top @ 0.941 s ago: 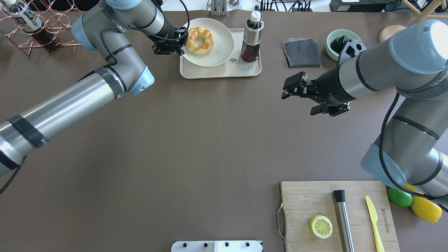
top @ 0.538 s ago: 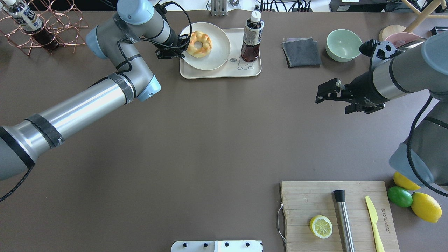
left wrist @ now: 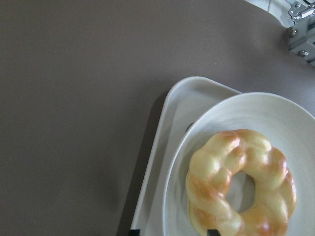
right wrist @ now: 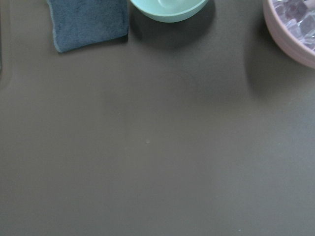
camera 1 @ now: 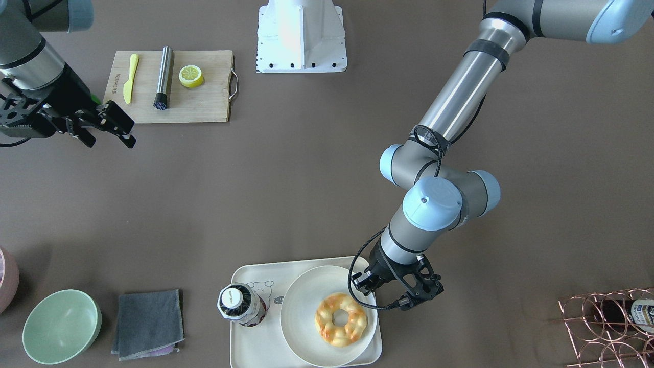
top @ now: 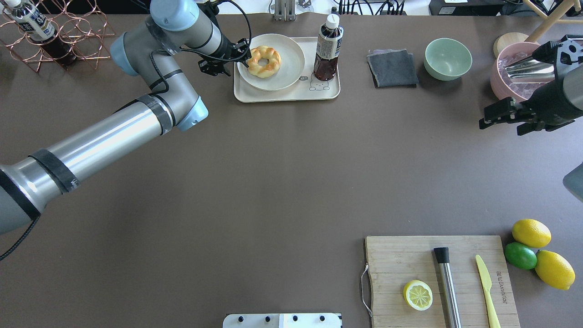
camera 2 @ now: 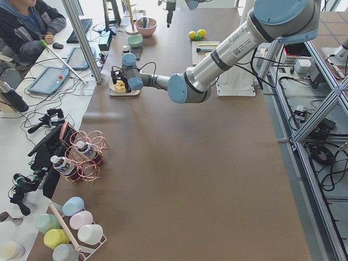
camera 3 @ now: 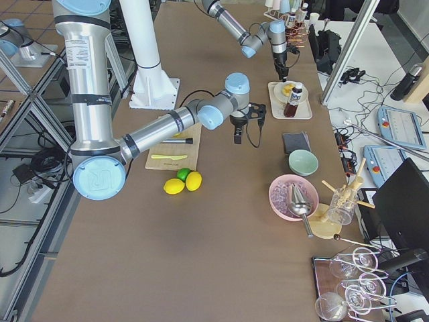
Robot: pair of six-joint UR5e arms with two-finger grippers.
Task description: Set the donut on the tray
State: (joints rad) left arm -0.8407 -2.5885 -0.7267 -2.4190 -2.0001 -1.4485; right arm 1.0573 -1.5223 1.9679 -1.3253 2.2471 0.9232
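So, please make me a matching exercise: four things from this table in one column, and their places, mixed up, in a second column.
Things
1. twisted golden-yellow donut
2. dark plastic drink bottle with a white cap
3. yellow lemon half
4. mint-green round bowl

Places
A. on the wooden cutting board
B. on the bare brown table, beside the folded grey cloth
C. on the round white plate
D. upright on the cream-white rectangular tray, beside the plate

Pairs: 1-C, 2-D, 3-A, 4-B
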